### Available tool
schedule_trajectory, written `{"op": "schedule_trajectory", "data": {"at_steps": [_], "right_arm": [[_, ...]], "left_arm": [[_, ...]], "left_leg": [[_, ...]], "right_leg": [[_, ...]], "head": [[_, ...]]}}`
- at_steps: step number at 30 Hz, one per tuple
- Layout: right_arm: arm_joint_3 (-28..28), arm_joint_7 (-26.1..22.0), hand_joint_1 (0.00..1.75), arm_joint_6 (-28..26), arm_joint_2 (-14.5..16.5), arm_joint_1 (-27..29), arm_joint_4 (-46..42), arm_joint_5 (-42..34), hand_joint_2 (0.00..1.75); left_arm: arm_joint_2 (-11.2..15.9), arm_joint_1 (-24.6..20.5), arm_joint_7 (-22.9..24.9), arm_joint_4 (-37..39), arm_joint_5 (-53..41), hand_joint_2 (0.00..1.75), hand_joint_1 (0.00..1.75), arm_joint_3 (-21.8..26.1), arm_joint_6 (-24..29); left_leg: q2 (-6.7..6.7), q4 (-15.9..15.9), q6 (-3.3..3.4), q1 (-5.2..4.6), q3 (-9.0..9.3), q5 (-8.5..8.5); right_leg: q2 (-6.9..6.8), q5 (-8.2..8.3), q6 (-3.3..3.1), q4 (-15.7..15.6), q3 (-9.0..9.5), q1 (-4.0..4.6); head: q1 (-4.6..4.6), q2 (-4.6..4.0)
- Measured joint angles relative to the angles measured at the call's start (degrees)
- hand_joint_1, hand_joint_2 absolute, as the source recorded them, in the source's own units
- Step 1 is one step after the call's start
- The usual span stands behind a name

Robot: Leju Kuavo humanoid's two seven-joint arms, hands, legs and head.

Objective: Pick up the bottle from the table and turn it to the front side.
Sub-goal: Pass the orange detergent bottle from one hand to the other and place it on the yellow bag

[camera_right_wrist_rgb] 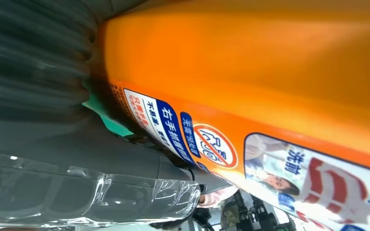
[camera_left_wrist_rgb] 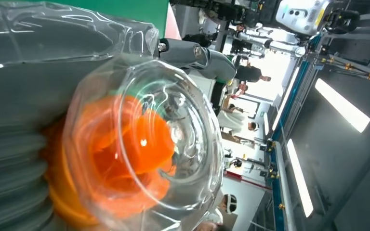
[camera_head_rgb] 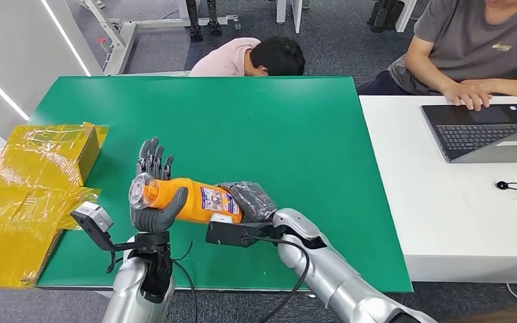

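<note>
I have the bottle (camera_head_rgb: pixel 188 200) lifted sideways above the counter's (camera_head_rgb: pixel 296 134) near edge, left robot hand (camera_head_rgb: pixel 153 202) open at its cap end, right robot hand (camera_head_rgb: pixel 252 200) wrapped around its base. Turning it remains.

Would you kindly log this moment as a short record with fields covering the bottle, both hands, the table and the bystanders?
bottle: orange bottle with a clear cap, lying sideways above the table, cap toward the robot's left
left hand: left hand is open at the cap end
right hand: right hand holds the base end
label: printed label faces up in the head view
table: green table, yellow wrapped box at its left edge
people: one person behind the table, another at a laptop on the white desk
</note>
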Motion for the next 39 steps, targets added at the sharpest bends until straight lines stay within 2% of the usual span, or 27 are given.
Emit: {"op": "schedule_trajectory", "data": {"at_steps": [5, 9, 18, 24, 39], "right_arm": [[-0.5, -0.1, 1.75, 0.1, 0.1, 1.3, -1.5, 0.2, 1.75], [-1.1, -0.1, 1.75, 0.3, 0.1, 2.2, -2.3, 0.3, 1.75], [-2.6, -0.6, 1.75, -0.9, 0.1, 3.1, -3.4, 0.4, 1.75], [-3.7, -0.9, 1.75, -3.5, 0.1, 4.7, -5.2, 0.0, 1.75], [-6.0, -0.4, 1.75, -5.6, 0.2, 9.7, -10.6, -0.6, 1.75]], "left_arm": [[0.0, 0.2, 0.0, -1.0, -0.4, 1.75, 0.0, 1.0, 0.6], [0.0, 0.4, 0.0, -1.8, -0.5, 1.75, 1.75, 1.5, 0.5], [0.0, 0.5, -0.3, -2.7, 0.8, 1.75, 1.75, 1.7, -2.5], [-0.1, 0.4, -0.3, -3.1, 1.0, 1.75, 1.75, 2.0, -4.4], [-0.2, 0.1, -0.3, -3.7, -0.8, 1.75, 1.75, 2.3, -6.9]], "left_leg": [[0.0, 0.0, 0.0, 0.0, 0.0, 0.0], [0.0, 0.0, 0.0, 0.0, 0.0, 0.0], [0.0, 0.0, 0.0, 0.0, 0.0, 0.0], [0.0, 0.0, 0.0, 0.0, 0.0, 0.0], [-0.01, 0.0, 0.0, 0.0, 0.0, 0.0]], "right_leg": [[0.0, 0.0, 0.0, 0.0, -0.01, 0.0], [0.0, 0.0, 0.0, 0.0, 0.0, 0.0], [-0.01, 0.0, 0.0, 0.0, 0.0, 0.0], [-0.01, 0.0, 0.0, 0.0, 0.0, 0.0], [-0.01, 0.0, 0.0, 0.0, 0.0, 0.0]], "head": [[0.0, 0.0], [0.0, 0.0], [0.0, 0.0], [0.0, 0.0], [0.0, 0.0]]}}
